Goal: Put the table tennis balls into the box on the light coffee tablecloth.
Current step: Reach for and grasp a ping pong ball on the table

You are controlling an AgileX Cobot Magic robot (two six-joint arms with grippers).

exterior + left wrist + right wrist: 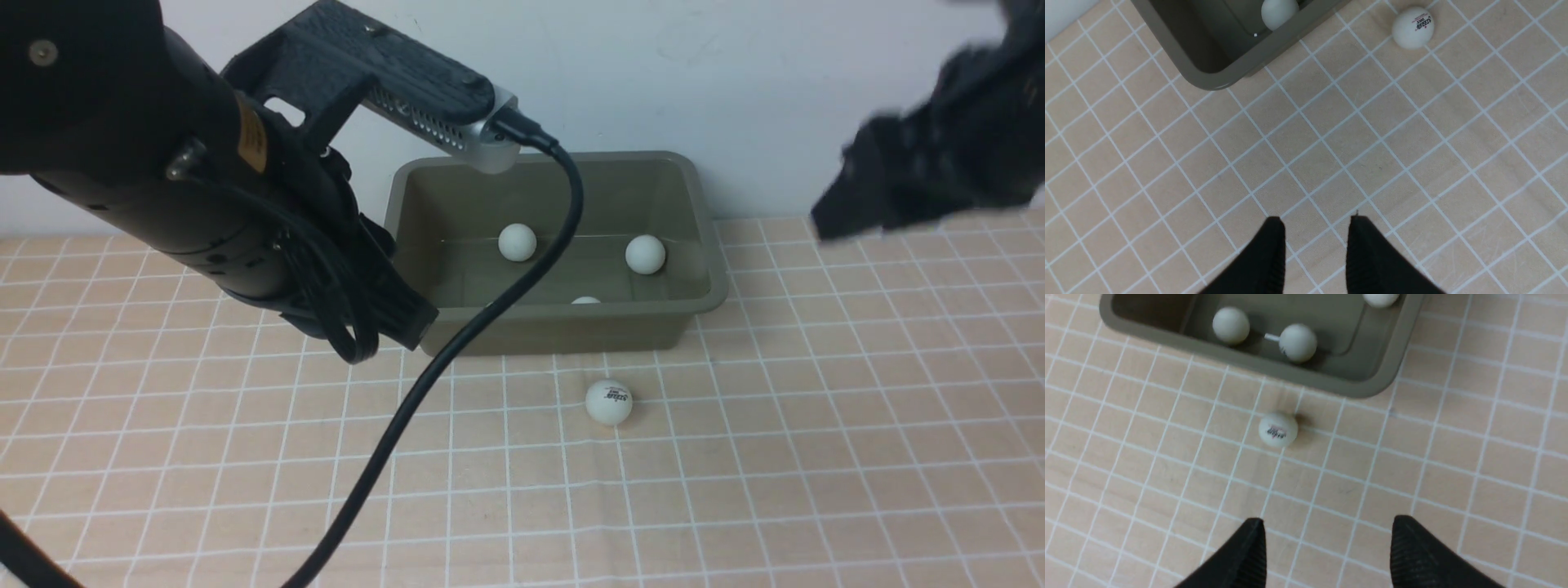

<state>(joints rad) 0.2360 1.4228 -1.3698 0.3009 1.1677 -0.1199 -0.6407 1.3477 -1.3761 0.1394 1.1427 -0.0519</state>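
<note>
The olive-grey box (706, 245) stands at the back middle of the light coffee tablecloth (816, 425). Two table tennis balls (517, 242) (645, 254) lie on its floor, and a third ball (585, 300) peeks over the front wall. One more ball (609, 402), with a printed logo, rests on the cloth just in front of the box. My left gripper (1315, 220) hovers over bare cloth left of the box, its fingers slightly apart and empty. My right gripper (1327, 522) hangs above the cloth, open and empty, with the loose ball (1278, 429) ahead of it.
My left arm (163, 163) and its black cable (457, 343) fill the near left and cross in front of the box's left end. The right arm (922, 180) is a blurred shape high at the right. A white wall runs behind the box.
</note>
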